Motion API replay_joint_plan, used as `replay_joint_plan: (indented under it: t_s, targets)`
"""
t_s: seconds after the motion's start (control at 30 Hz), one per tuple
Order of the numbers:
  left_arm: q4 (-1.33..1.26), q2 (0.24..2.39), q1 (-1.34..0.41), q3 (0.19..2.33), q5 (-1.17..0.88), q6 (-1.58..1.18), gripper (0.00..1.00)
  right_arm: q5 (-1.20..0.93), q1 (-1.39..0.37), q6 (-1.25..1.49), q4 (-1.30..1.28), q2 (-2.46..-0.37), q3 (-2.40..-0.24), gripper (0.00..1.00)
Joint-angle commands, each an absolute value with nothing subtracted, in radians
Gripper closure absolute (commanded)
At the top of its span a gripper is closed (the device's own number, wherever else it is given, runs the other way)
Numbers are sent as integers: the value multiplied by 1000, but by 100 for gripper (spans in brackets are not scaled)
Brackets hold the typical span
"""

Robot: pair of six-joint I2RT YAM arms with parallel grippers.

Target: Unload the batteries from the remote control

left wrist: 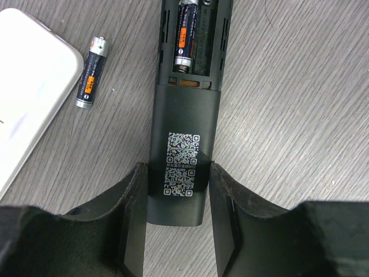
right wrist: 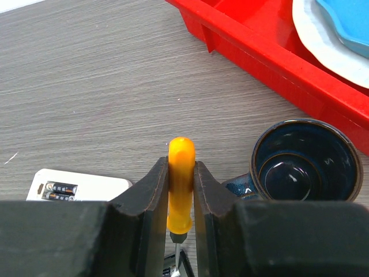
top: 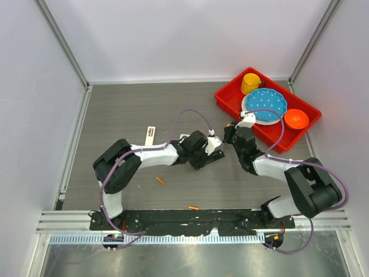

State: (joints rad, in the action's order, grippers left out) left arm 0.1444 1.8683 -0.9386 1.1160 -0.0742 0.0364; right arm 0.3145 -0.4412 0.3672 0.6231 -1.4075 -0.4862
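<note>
Nearest the arm bases, an orange battery (top: pixel 194 208) lies loose on the grey table (top: pixel 115 115). A second orange battery (top: pixel 160 180) lies a little farther in, and both are on the near side of the black remote (left wrist: pixel 184 115) and apart from it. The left gripper (left wrist: pixel 177 173) clasps the remote's lower end, one finger against each long side, apparently to steady it with its open back facing up. Beyond the fingers, a dark battery (left wrist: pixel 184 34) sits in the open compartment, and the slot beside it looks empty. A loose dark battery (left wrist: pixel 92 72) lies just left of the black remote, next to a white remote (left wrist: pixel 29 86). Beyond the black remote's far end, the right gripper (right wrist: pixel 181 164) is clenched on an orange-handled screwdriver (right wrist: pixel 181 184), probably for levering cells out. Farther right, a dark blue mug (right wrist: pixel 304 124) and the red tray (right wrist: pixel 259 55) crowd that arm. There is more room to move on the black remote's left.
</note>
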Motion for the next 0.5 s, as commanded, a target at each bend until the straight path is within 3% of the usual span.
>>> replay_joint_plan:
  t_s: [0.0, 0.47]
  targets:
    - [262, 1930, -980, 1095, -167, 21, 100, 385, -451, 304, 598, -1396, -491, 99]
    - [262, 1930, -982, 1094, -163, 23, 100, 433, -557, 121, 588, -1445, -488, 99]
